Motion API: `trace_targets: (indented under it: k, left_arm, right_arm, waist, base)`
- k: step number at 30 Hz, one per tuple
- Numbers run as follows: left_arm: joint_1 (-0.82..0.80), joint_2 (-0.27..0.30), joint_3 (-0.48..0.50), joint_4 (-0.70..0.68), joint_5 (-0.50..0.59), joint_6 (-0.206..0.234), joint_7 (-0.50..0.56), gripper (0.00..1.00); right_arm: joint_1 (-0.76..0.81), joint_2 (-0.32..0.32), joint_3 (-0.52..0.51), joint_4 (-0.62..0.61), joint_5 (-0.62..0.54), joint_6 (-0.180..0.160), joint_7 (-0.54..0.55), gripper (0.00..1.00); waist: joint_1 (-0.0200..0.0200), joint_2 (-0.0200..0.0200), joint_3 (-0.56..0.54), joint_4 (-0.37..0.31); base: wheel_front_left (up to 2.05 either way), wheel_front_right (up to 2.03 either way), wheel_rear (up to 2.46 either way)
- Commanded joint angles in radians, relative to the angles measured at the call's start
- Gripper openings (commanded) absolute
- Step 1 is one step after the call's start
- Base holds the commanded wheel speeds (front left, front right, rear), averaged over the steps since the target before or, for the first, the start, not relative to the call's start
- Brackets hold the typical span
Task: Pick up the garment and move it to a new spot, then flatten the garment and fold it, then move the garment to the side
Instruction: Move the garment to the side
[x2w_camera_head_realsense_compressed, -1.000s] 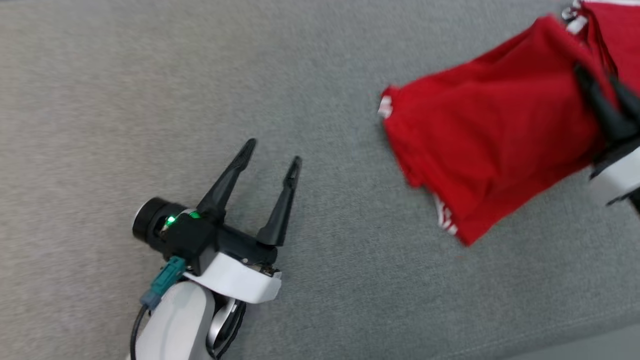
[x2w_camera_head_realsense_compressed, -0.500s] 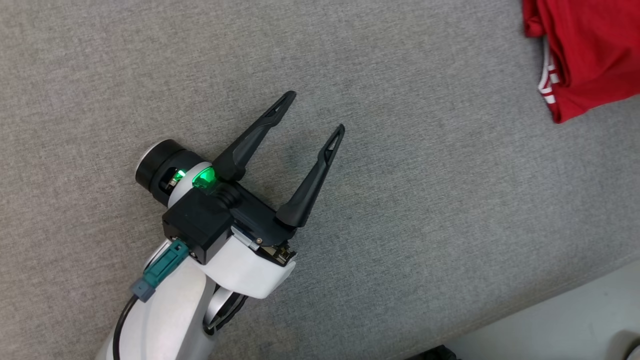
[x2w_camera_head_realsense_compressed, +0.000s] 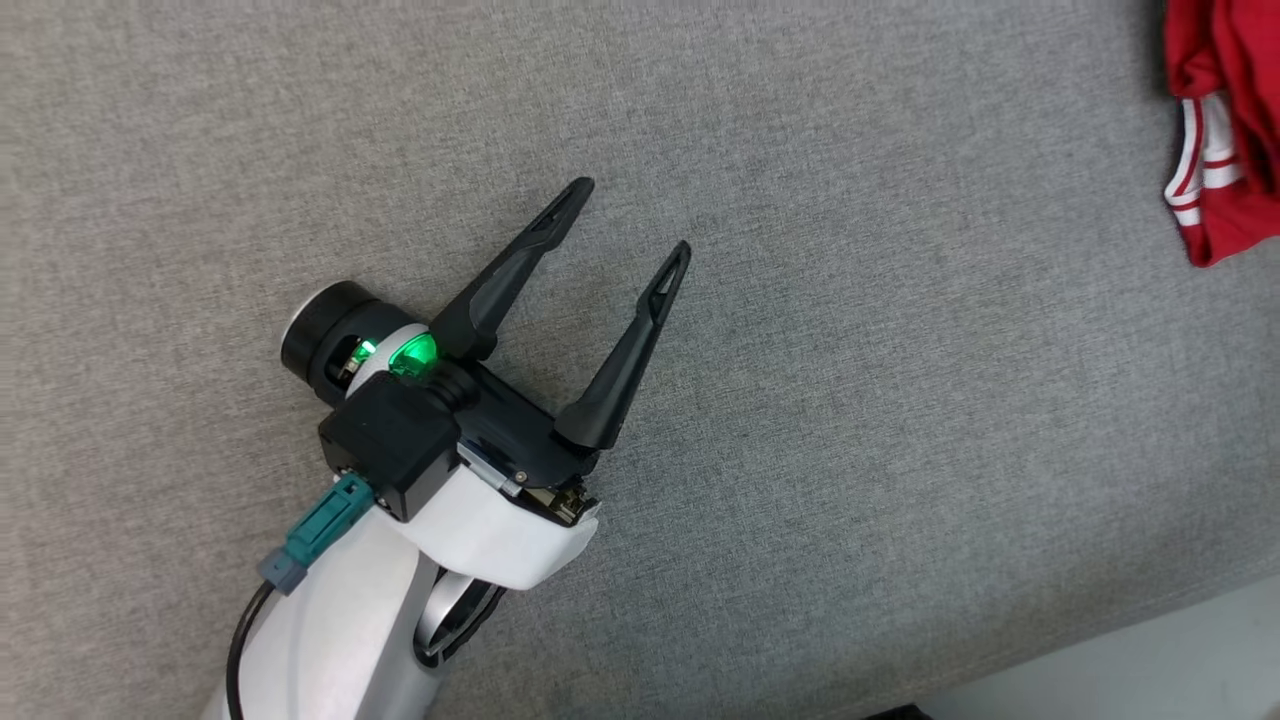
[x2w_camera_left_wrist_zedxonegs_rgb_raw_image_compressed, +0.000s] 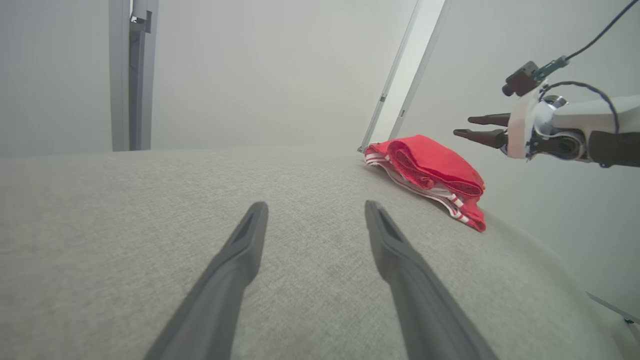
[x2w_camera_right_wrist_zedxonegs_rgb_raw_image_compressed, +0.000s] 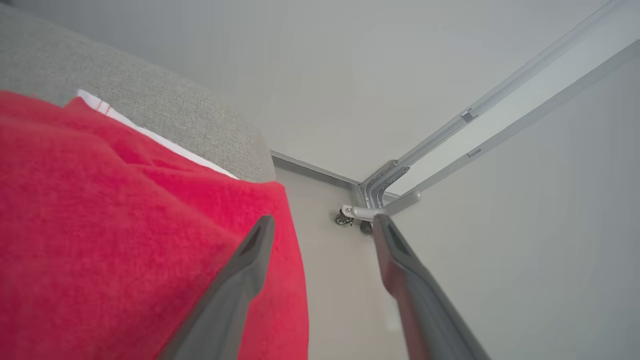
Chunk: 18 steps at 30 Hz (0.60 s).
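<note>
Red garment (x2w_camera_left_wrist_zedxonegs_rgb_raw_image_compressed: 425, 162) lies folded and bunched at right edge of grey fabric surface (x2w_camera_head_realsense_compressed: 900, 400). R gripper (x2w_camera_left_wrist_zedxonegs_rgb_raw_image_compressed: 462, 126) hangs over that same edge, just above garment, fingers spread, holding nothing. L gripper (x2w_camera_head_realsense_compressed: 632, 215) is low over surface's mid area, well apart from garment, fingers spread wide, empty.

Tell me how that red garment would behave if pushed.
Probably floppy: the red garment lies in soft, uneven folds. Pushed, it would likely bunch rather than slide on the textured gray surface. It looks thin, so probably light.
</note>
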Motion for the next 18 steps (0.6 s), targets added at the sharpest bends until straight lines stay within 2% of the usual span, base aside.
trace_targets:
  k: [1, 5, 9, 14, 18]
  left_arm:
    - [0.024, 0.007, 0.005, 0.035, -0.012, 0.007, -0.006, 1.0]
    - [0.026, -0.015, 0.0, 0.052, -0.022, 0.009, -0.025, 1.0]
    - [0.053, -0.038, 0.005, 0.087, -0.047, 0.014, -0.043, 1.0]
    - [0.102, -0.058, 0.025, 0.11, -0.068, 0.034, -0.05, 1.0]
    - [0.149, -0.068, 0.063, 0.098, -0.061, 0.061, -0.051, 1.0]
  right_arm:
    - [-0.02, 0.01, 0.005, 0.004, 0.008, -0.001, -0.014, 1.0]
    - [-0.032, 0.026, 0.037, -0.012, 0.021, -0.001, -0.03, 1.0]
    - [-0.011, 0.05, 0.108, -0.067, 0.06, -0.001, -0.043, 1.0]
    - [0.052, 0.091, 0.189, -0.177, 0.135, -0.001, -0.044, 1.0]
    - [0.15, 0.152, 0.202, -0.271, 0.204, -0.001, -0.051, 1.0]
  waist:
    - [0.0, -0.0001, -0.037, 0.011]
    - [0.0, -0.0001, -0.094, 0.024]
    - [0.0, -0.0001, -0.194, 0.052]
    - [0.0, -0.0001, -0.316, 0.1]
    - [0.0, -0.0001, -0.41, 0.147]
  base:
    - [0.0, 0.0, 0.0]
    - [0.0, 0.0, 0.0]
    - [0.0, 0.0, 0.0]
    - [0.0, 0.0, 0.0]
    - [0.0, 0.0, 0.0]
